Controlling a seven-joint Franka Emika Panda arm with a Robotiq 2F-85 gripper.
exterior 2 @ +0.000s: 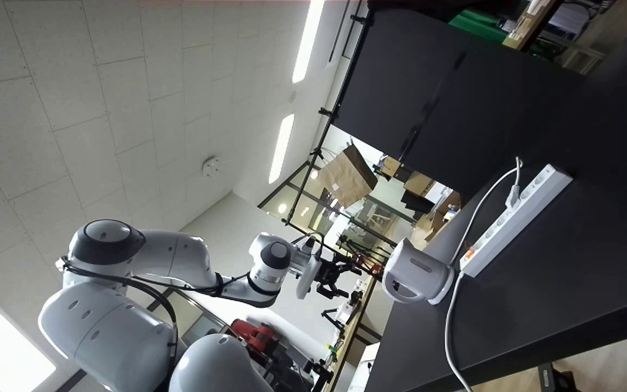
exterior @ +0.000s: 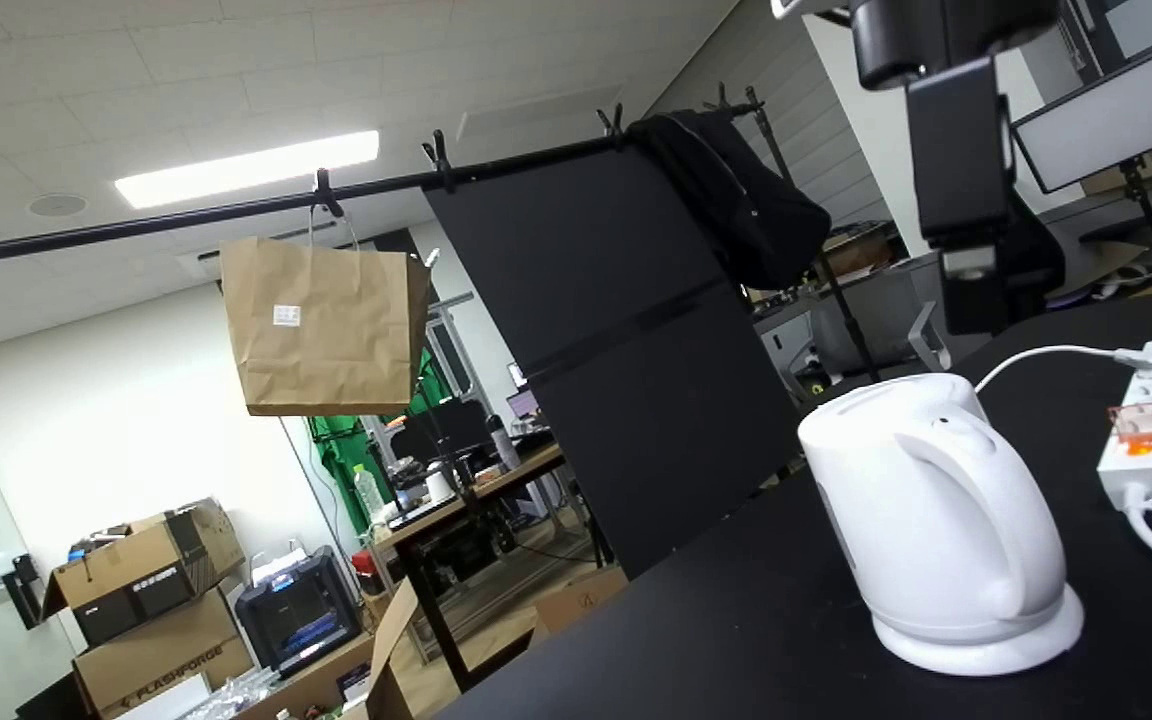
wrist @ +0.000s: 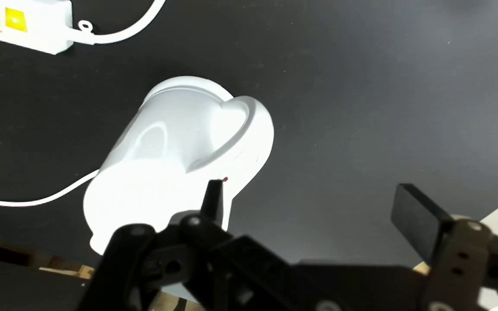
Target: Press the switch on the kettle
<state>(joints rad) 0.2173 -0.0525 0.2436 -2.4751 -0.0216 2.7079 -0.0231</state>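
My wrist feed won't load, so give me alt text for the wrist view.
A white kettle, its handle on the right, stands on a black table, with the open pincer at the bottom. In the picture, one finger hides part of the kettle, beside a small red mark. A white power strip shows at top left.

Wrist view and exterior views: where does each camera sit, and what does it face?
Wrist view: behind the open gripper, which shows below, looking down at the white electric kettle.
An exterior view: low by the black table, tilted, facing the black backdrop; gripper at upper right.
An exterior view: beside the arm, rolled steeply, facing kettle and ceiling; arm and gripper show.
Both exterior views share the backdrop; all three, kettle and white power strip.
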